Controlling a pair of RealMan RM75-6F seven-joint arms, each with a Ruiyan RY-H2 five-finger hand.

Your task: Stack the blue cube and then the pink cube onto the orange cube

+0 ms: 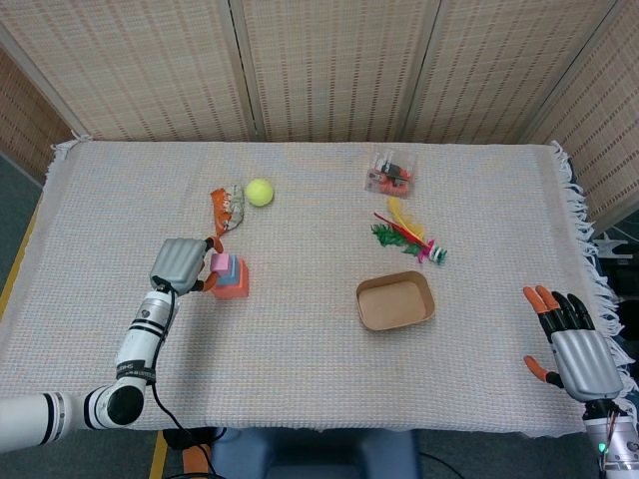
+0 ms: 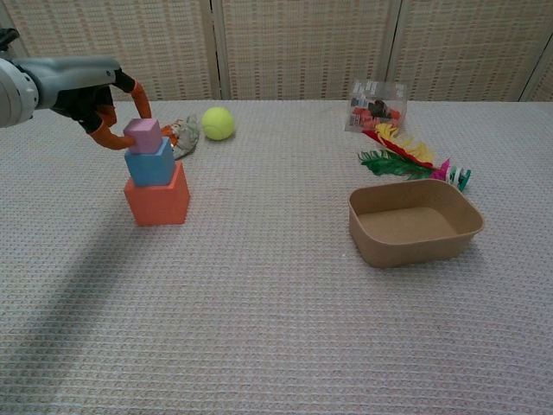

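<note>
Already the small pink cube (image 2: 143, 135) is seen seated on the pale blue cube (image 2: 150, 165), which rests on the larger orange cube (image 2: 157, 199) at the left of the woven tablecloth (image 2: 285, 294). The left hand (image 2: 93, 102) is curled around the pink cube, its orange fingertips (image 2: 108, 139) at the cube's sides; whether they actually touch cannot be told. The right hand (image 1: 571, 349) is held open and empty. The cubes are judged light, rigid and easily toppled, best taken by 2 opposite flat faces.
</note>
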